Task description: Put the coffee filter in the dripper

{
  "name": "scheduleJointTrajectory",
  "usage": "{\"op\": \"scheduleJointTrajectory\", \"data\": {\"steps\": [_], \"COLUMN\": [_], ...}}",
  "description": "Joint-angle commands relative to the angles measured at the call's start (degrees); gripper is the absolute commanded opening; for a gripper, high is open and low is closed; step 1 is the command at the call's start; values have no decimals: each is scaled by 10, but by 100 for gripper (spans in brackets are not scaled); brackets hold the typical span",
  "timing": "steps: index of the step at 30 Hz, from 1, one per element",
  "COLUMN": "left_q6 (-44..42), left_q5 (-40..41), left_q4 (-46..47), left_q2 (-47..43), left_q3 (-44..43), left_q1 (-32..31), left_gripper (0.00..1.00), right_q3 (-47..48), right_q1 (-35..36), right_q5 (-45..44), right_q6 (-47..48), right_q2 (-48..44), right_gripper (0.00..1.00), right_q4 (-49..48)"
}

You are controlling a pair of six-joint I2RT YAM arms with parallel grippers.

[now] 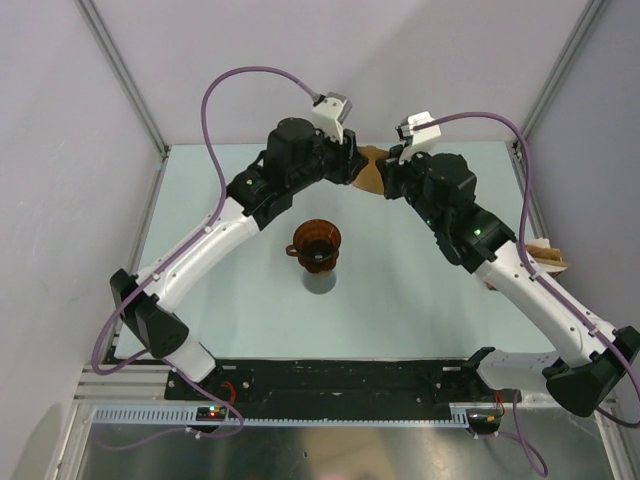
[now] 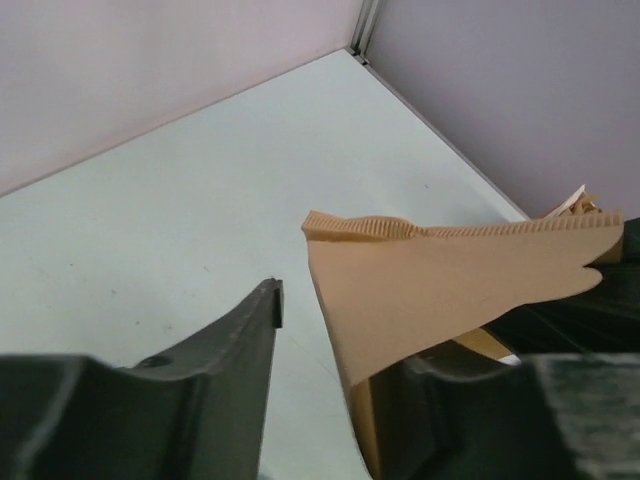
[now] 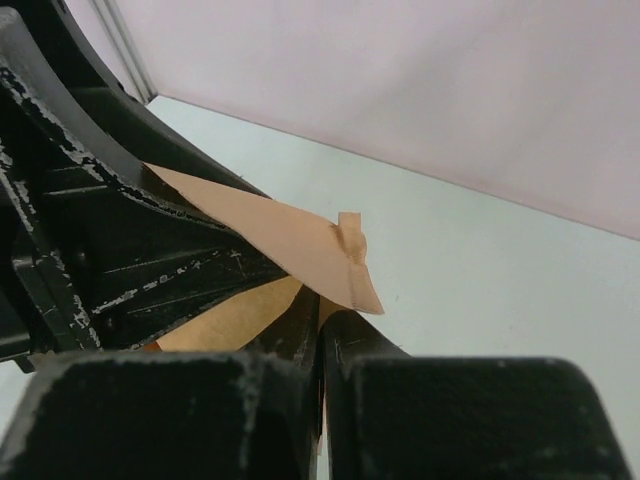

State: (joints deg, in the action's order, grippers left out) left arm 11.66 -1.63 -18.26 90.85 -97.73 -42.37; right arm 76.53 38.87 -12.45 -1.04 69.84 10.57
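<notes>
from above, the dripper stands on a grey beaker near the middle of the table, and both my grippers meet beyond it, a little to its right. the coffee filter hangs in the air between them, well apart from the dripper and not yet in it. my left gripper is on the filter's left side and my right gripper on its other side. a pack of coffee filters lies far to the dripper's right, partly hidden by my right arm. through my left wrist camera, the filter spreads flat like a fan, crimped edge upward. my left jaws stand released: one finger is clear of the paper with table showing in the gap, and the paper lies against the other. through my right wrist camera, my right fingers are pinched together on the filter's lower edge, grasping it, and the filter's pointed corner sticks out past them.
</notes>
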Motion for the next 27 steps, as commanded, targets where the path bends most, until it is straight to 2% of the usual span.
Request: {"op": "scheduleJointTrajectory", "data": {"steps": [1, 3, 4, 5, 6, 8, 10, 11, 13, 18, 21, 27], "left_q6": [29, 41, 44, 47, 51, 60, 61, 58, 52, 72, 94, 122], "left_q5": [-14, -45, -61, -84, -106, -166, -255, -294, -362, -492, -520, -530], "left_q4": [6, 5, 5, 6, 6, 7, 9, 9, 9, 10, 10, 10], "left_q2": [-3, -7, -10, -13, -16, -20, -21, -22, -24, -12, -3, 7], "left_q3": [-23, -19, -18, -14, -12, -10, -9, -10, -9, -25, -34, -47], "left_q1": [7, 19, 28, 36, 46, 65, 82, 88, 96, 106, 106, 103], "left_gripper": [33, 15, 9, 4, 2, 1, 0, 0, 0, 0, 0, 0], "right_q3": [23, 23, 23, 23, 23, 23, 20, 16, 11, 8, 9, 8], "right_q1": [4, -1, -14, -29, -59, -119, -180, -201, -229, -240, -228, -154], "right_q5": [-32, -15, 19, 90, 153, 315, 478, 538, 595, 637, 647, 568], "right_q6": [15, 27, 30, 32, 34, 53, 110, 155, 239, 383, 418, 528], "right_q2": [-3, -10, -17, -29, -45, -71, -97, -107, -120, -116, -102, -75], "right_gripper": [3, 19, 31, 40, 52, 70, 82, 84, 87, 87, 87, 85], "right_q4": [-37, -29, -17, 1, 14, 48, 84, 107, 151, 203, 188, 185]}}
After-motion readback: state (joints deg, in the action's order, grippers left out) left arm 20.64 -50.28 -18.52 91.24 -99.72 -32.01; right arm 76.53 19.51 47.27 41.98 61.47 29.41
